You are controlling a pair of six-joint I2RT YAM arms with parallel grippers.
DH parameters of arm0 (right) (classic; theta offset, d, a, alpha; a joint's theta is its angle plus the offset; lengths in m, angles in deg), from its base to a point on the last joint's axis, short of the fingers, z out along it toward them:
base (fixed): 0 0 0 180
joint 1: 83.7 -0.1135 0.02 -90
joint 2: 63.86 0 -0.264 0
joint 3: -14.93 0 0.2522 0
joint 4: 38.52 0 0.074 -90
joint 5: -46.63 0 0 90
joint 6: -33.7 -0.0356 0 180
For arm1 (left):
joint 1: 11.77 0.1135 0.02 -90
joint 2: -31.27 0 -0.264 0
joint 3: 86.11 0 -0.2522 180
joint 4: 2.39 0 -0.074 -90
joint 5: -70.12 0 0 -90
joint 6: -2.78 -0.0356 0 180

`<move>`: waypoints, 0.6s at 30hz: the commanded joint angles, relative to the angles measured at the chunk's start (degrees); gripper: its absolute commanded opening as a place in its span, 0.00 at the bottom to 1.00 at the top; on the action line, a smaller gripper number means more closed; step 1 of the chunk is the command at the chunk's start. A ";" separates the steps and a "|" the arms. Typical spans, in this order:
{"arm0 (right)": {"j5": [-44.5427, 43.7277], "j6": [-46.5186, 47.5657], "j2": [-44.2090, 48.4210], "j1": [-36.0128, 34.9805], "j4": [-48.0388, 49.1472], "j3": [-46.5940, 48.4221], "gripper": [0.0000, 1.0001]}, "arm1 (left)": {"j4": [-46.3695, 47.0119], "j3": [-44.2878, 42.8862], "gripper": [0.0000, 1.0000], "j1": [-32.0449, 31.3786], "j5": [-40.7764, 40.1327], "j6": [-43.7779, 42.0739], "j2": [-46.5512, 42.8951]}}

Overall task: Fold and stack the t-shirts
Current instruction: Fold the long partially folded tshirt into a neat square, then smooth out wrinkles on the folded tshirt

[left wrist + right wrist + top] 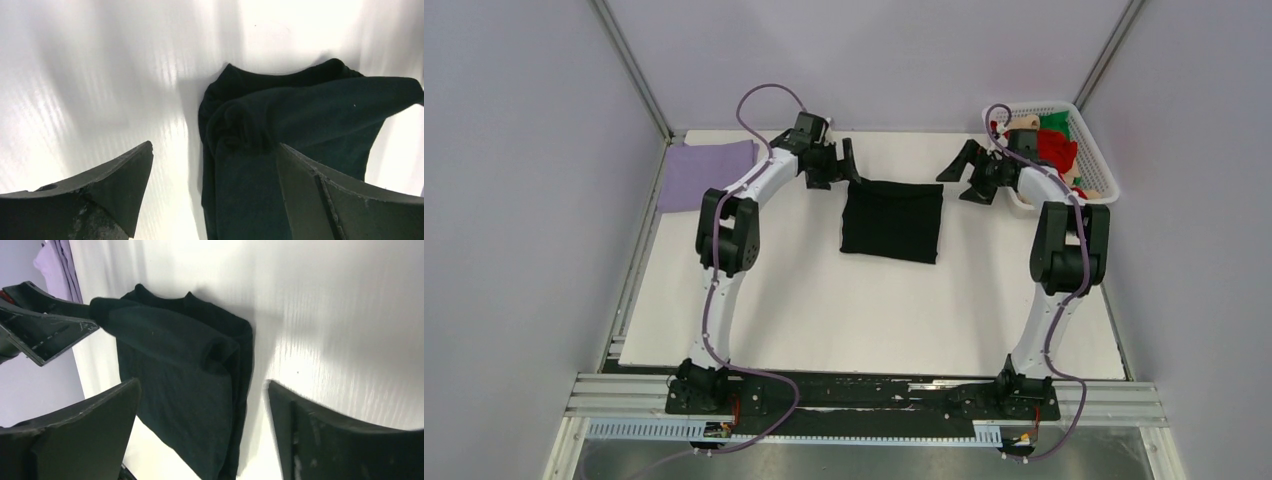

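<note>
Hiding btm of black t-shirt (pixel 300 120): left fingers (pixel 345 205), spread wide.

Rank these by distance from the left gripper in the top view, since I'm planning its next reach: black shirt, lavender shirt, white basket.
1. black shirt, just beside the left gripper, on its right.
2. lavender shirt, far-left corner.
3. white basket, far-right corner.

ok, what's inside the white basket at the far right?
Red shirt, green shirt and a beige one, bunched together in the white basket. The right arm crosses its near-left corner, so anything there or beneath the pile cannot be seen.
</note>
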 commanded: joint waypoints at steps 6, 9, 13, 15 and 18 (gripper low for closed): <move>3.45 -4.33 17.72 -6.14 5.40 -15.36 1.00 | 10.31 19.26 1.00 -3.30 5.13 3.00 -20.44; 8.36 -10.18 19.94 -7.87 12.68 -22.37 1.00 | 14.57 25.57 1.00 -5.23 6.85 4.64 -22.26; 10.29 -15.18 18.70 -8.70 18.43 -26.38 1.00 | 15.78 27.46 1.00 -5.95 12.50 5.84 -19.92; 9.38 -16.02 17.54 -8.77 19.96 -27.89 1.00 | 17.35 29.95 1.00 -6.04 14.20 5.86 -19.06; 8.11 -16.99 14.82 -8.73 22.08 -30.96 1.00 | 20.61 33.97 1.00 -6.05 16.21 5.80 -18.00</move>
